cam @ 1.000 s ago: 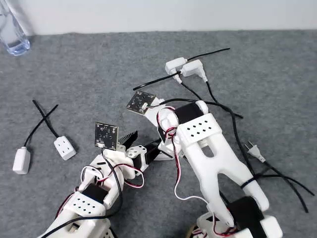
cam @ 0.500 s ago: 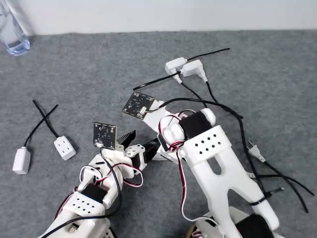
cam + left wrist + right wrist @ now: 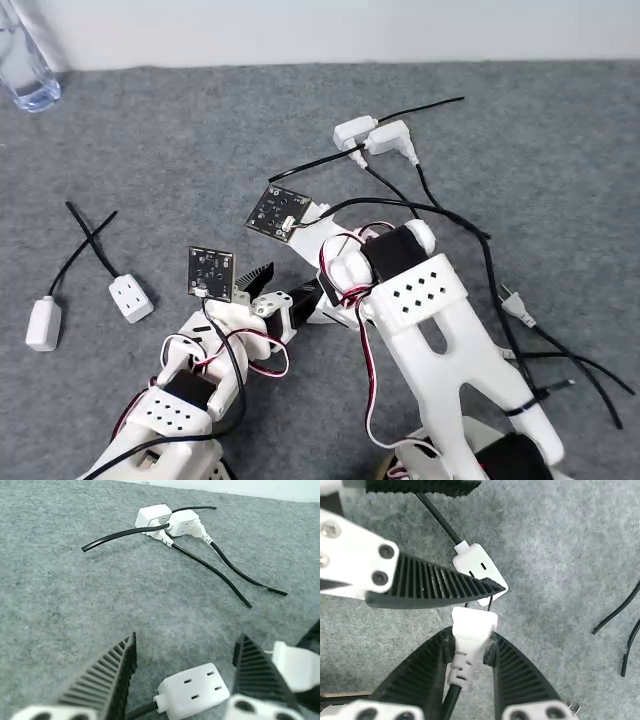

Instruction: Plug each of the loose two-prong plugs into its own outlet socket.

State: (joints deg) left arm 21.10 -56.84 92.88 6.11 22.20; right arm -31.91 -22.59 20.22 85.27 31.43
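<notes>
Mat point(image 3: 150, 150): grey, speckled.
Socket point(image 3: 192, 690): white, dark slots.
Plug point(image 3: 471, 630): white.
Cords point(image 3: 437, 517): black.
Left gripper point(image 3: 189, 639): black ribbed fingers point(image 3: 107, 680), white base.
Arms point(image 3: 440, 330): white, red wires.

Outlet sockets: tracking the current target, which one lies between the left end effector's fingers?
The socket facing the right end effector's plug; the others lie farther off, away from both arms.

Nothing legible anywhere. The white outlet socket point(image 3: 192, 690) and the plug point(image 3: 470, 627) show plain faces, with only slots and no lettering that can be read. The specks on the small dark boards point(image 3: 213, 272) on the arms' wrists are too small to make out.
</notes>
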